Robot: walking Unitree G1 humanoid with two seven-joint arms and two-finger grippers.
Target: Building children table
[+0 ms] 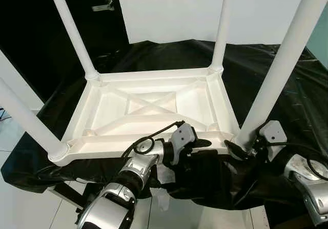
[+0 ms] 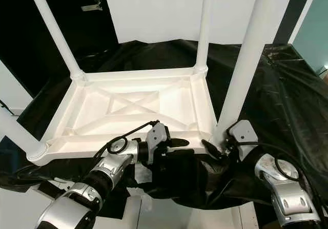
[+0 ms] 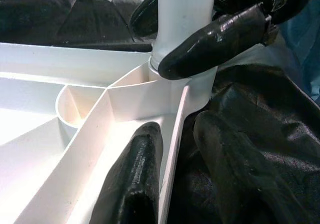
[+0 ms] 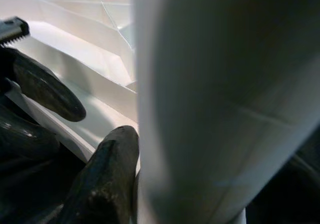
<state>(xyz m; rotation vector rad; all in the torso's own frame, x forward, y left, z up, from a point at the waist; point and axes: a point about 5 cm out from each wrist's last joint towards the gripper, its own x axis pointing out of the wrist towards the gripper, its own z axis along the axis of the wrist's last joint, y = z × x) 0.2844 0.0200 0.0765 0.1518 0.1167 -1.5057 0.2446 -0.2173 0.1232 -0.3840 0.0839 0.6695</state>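
Observation:
A white plastic children's table (image 1: 148,77) lies upside down on a black cloth, its four legs pointing up. My left gripper (image 1: 204,143) is at the near rim (image 3: 172,149), with one black finger inside the rim and one outside, open around it. Just to its right, my right gripper (image 1: 237,148) is shut on the base of the near right leg (image 1: 279,65). In the left wrist view the right gripper's fingers (image 3: 215,38) wrap that leg's socket. The right wrist view has the leg (image 4: 220,98) very close, with one finger (image 4: 107,169) against it.
The black cloth (image 1: 287,101) covers the work surface and hangs over its near edge. Three more legs stand at the back left (image 1: 72,29), back right (image 1: 221,29) and near left (image 1: 25,119). White floor (image 1: 31,208) lies below; a dark door with a handle (image 1: 105,4) is behind.

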